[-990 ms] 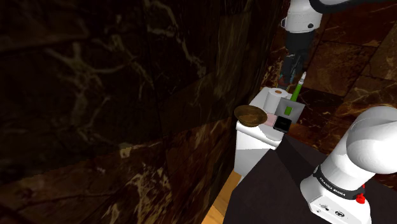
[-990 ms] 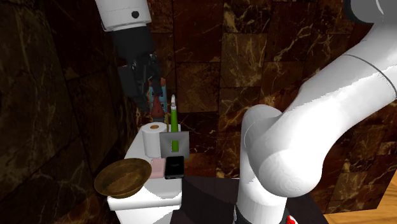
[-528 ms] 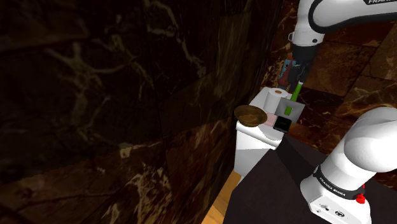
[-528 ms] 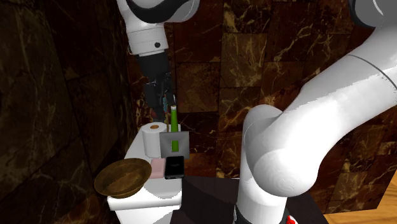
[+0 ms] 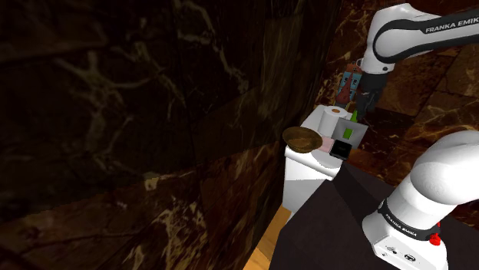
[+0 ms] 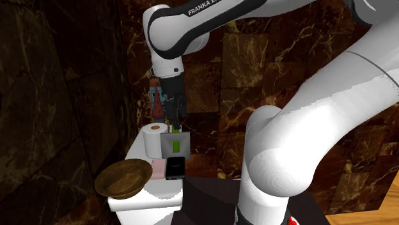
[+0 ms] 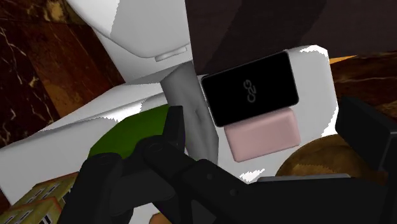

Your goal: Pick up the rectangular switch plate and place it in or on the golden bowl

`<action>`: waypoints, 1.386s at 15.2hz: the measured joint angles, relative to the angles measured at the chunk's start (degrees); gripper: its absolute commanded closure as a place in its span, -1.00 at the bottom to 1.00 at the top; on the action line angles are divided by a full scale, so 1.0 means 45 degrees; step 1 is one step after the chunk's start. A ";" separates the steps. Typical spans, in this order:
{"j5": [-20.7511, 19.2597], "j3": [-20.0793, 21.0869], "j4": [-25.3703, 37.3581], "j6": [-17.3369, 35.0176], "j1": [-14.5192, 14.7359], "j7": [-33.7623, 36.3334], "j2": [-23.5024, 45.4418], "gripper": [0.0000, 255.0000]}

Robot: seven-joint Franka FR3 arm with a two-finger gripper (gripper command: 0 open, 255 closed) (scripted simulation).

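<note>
The switch plate is a grey rectangular plate standing upright on a white cistern top, with a green stick against it. My gripper hangs open just above the plate, over the green stick's upper end. In the wrist view the plate shows edge-on beside one finger, and my gripper holds nothing. The golden bowl is a shallow brown dish at the cistern's near end, close to the other finger.
Between plate and bowl lie a black slab and a pink block. A white paper roll stands beside the plate, with a red and teal bottle behind. Dark marble walls close in. The dark stand is near.
The arm has swung down and toward the shoulder view's right. The gripper has come down from high above to just over the grey plate and green stick. Its fingers stay apart.
</note>
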 measured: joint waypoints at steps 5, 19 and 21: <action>-0.0734 -0.1633 -0.0123 0.1667 -0.0492 -0.1067 0.1459 -1.00; -0.1269 -0.2518 -0.0945 0.3571 -0.0702 -0.1317 0.2492 -1.00; -0.1269 -0.2518 -0.0945 0.3571 -0.0702 -0.1317 0.2492 1.00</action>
